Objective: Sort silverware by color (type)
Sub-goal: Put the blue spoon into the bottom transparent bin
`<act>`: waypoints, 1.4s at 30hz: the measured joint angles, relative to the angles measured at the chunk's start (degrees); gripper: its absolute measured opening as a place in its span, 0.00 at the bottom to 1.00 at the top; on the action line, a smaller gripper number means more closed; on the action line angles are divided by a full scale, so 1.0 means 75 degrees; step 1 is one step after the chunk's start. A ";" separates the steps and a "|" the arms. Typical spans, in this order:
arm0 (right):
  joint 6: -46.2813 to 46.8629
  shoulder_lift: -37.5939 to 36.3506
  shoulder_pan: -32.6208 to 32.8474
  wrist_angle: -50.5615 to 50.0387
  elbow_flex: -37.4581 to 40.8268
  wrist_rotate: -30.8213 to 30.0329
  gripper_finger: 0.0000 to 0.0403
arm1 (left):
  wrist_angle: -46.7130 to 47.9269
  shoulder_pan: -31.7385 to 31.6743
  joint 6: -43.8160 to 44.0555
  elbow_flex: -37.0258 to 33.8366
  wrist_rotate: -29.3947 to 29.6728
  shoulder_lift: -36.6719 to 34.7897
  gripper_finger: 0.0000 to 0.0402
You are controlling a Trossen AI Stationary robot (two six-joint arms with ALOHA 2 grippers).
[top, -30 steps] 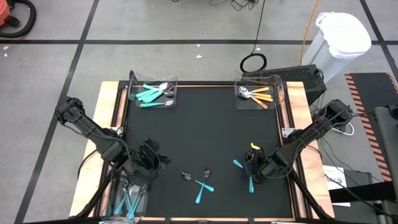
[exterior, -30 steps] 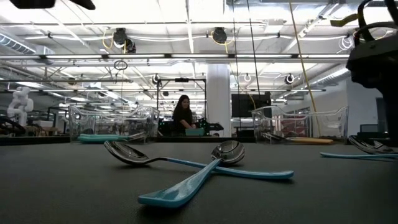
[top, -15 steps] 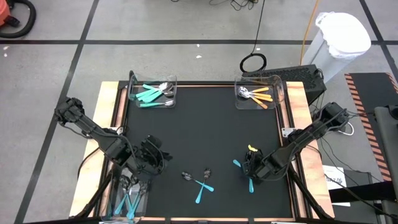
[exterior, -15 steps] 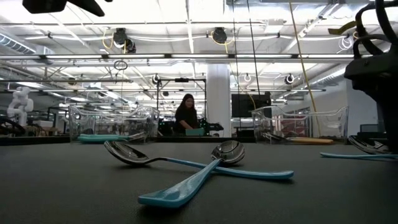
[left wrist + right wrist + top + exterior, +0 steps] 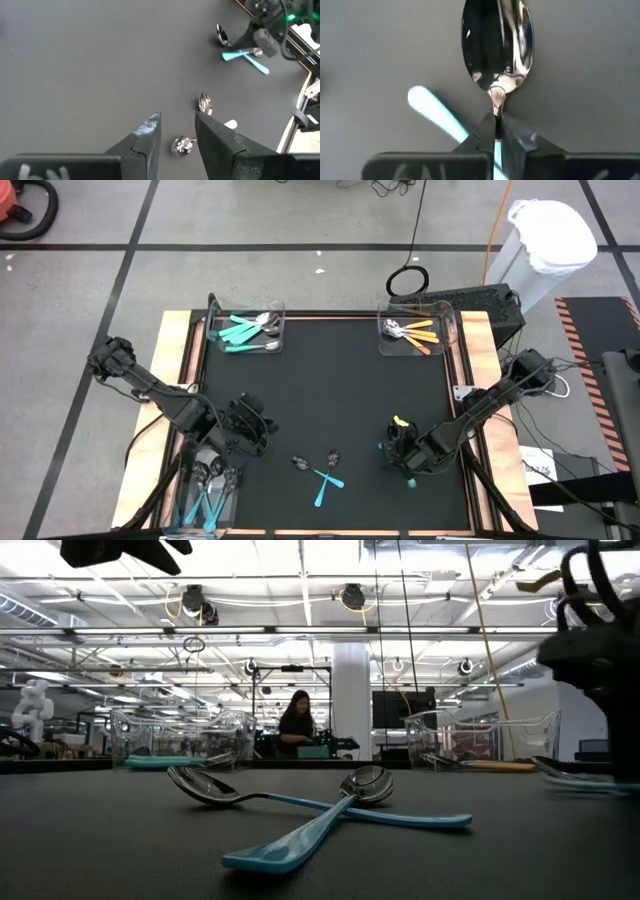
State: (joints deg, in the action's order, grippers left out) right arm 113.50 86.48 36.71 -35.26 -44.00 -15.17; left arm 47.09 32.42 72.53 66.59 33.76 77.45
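— Which step is this?
— A pick, I'd say: the right hand (image 5: 496,131) is clamped on the neck of a teal-handled spoon (image 5: 497,42) at the table's (image 5: 330,395) near right. Next it must lift cleanly off a second teal handle (image 5: 436,114) crossing beneath.
— The left hand (image 5: 177,127)?
— Narrowly parted, empty, near left. The right hand's grip is hidden in the high view.

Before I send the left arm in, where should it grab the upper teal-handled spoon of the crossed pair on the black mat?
I would grip the upper teal-handled spoon on its free handle end nearest the table's front edge, coming straight down. It lies flat across the other crossed teal spoon, so that end is clear of the crossing and of both shiny bowls. The left gripper hangs open nearby.
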 joint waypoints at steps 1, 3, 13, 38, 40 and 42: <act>-0.0121 -0.0014 -0.0008 -0.0003 -0.0060 -0.0103 0.02 | 0.0002 -0.0042 0.0000 0.0000 0.0000 0.0003 0.30; -0.0233 -0.0111 -0.0006 0.0054 -0.0196 -0.0536 0.02 | -0.0005 -0.0122 -0.0025 0.0000 0.0000 0.0003 0.30; -0.1957 -0.1069 -0.0340 0.0937 -0.0580 -0.4098 0.01 | -0.0411 -0.0494 -0.0957 -0.0055 0.0516 0.0038 0.30; -1.0859 -0.1781 -0.2255 0.8765 -0.0598 -0.1354 0.01 | -0.7524 -0.1996 -0.5402 -0.0052 -0.1526 0.1375 0.58; -1.0882 -0.1781 -0.2287 0.8782 -0.0598 -0.1345 0.01 | -0.7566 -0.2094 -0.5499 -0.0052 -0.1740 0.1374 0.57; -1.0890 -0.1781 -0.2301 0.8781 -0.0598 -0.1339 0.02 | -0.7607 -0.2171 -0.5549 -0.0052 -0.1960 0.1376 0.55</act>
State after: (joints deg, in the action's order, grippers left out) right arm 31.82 73.12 19.45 30.60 -48.49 -25.21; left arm -9.96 16.13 30.92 66.19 19.06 87.77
